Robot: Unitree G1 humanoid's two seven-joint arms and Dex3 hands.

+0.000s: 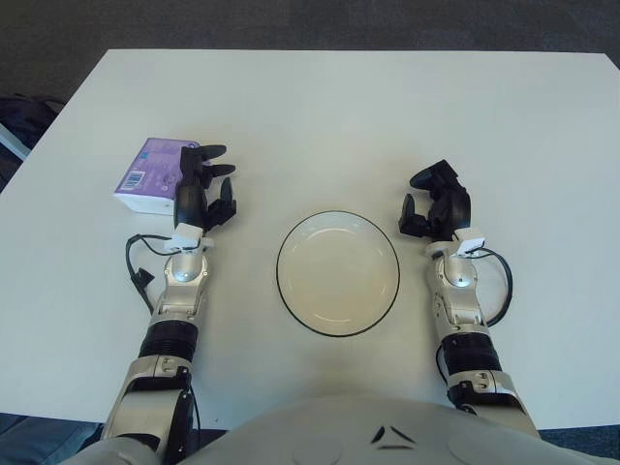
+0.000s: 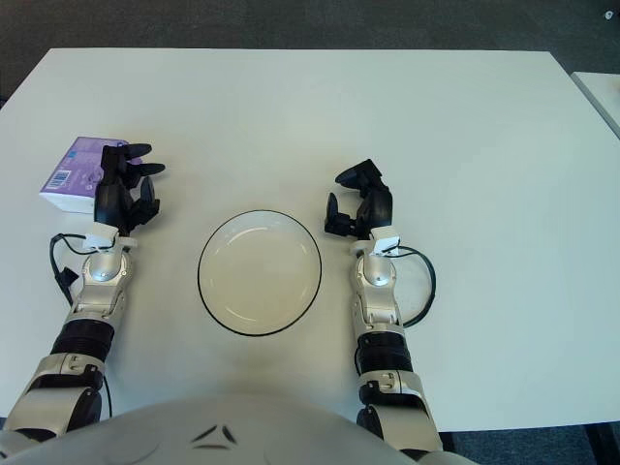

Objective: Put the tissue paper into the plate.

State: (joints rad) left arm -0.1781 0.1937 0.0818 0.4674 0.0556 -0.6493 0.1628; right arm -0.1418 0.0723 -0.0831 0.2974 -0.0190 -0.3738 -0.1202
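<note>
While its label stays unreadable, the purple tissue pack sits beside the left robot hand, fingers spread, empty.

A table holds three groups of things. A plate sits near the front edge, roughly at the middle. To its left, farther back, lies a pack of tissue paper. The left hand is just beside the pack, on its right side, between the pack and the plate. The right hand shows to the right of the plate, near its far right rim. Both forearms extend back toward the robot's body at the front edge.
</note>
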